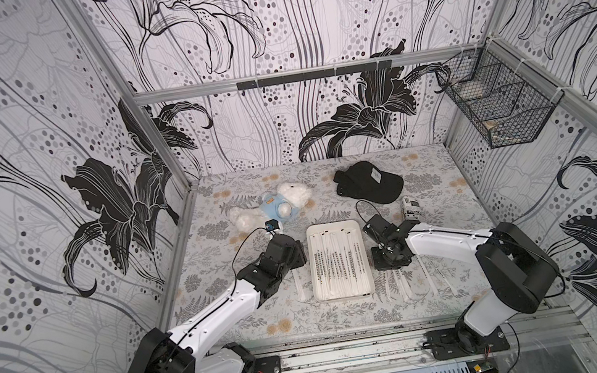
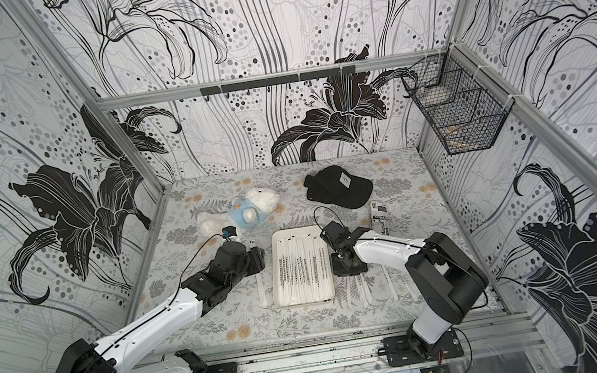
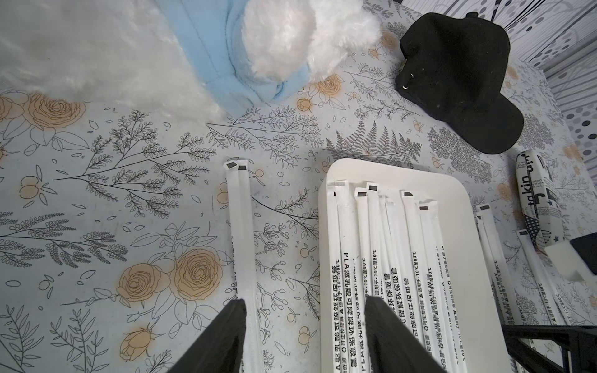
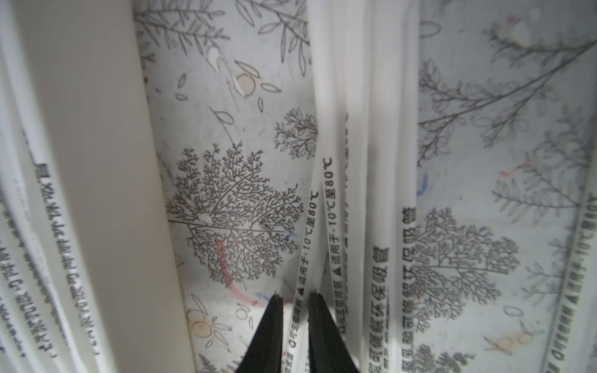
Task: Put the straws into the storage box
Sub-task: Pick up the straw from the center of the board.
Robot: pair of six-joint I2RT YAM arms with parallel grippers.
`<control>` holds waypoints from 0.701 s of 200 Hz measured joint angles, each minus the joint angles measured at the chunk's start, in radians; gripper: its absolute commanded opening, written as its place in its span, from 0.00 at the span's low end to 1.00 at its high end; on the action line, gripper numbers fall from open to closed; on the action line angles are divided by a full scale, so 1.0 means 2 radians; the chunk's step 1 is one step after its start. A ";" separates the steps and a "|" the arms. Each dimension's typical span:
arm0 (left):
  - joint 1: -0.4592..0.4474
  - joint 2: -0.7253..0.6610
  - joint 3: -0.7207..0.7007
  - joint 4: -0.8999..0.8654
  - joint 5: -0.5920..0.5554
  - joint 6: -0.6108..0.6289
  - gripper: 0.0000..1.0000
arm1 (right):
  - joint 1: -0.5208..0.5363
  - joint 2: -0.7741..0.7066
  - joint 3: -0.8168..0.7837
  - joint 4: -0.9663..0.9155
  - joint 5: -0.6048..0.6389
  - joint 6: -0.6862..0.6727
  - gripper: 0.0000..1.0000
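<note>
Straws (image 3: 240, 226) left of storage box (image 3: 452, 206): two

White black-printed straws (image 1: 337, 266), plain white storage box (image 1: 333, 226), black cap (image 1: 368, 181), grey floral tablecloth (image 1: 210, 249)

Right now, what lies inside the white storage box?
Many paper-wrapped straws lie lengthwise inside the storage box, overlapping. They cover most of its floor, so anything beneath them cannot be seen.
</note>
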 measured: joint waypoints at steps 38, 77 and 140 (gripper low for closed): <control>0.000 0.003 0.000 0.003 0.004 0.000 0.63 | -0.008 -0.002 -0.001 0.012 -0.017 -0.002 0.14; 0.000 0.007 0.000 0.007 0.005 0.000 0.63 | -0.019 -0.003 -0.001 0.015 -0.021 -0.005 0.25; 0.000 0.009 0.000 0.009 0.007 -0.001 0.63 | -0.019 0.009 -0.002 0.030 -0.020 0.002 0.24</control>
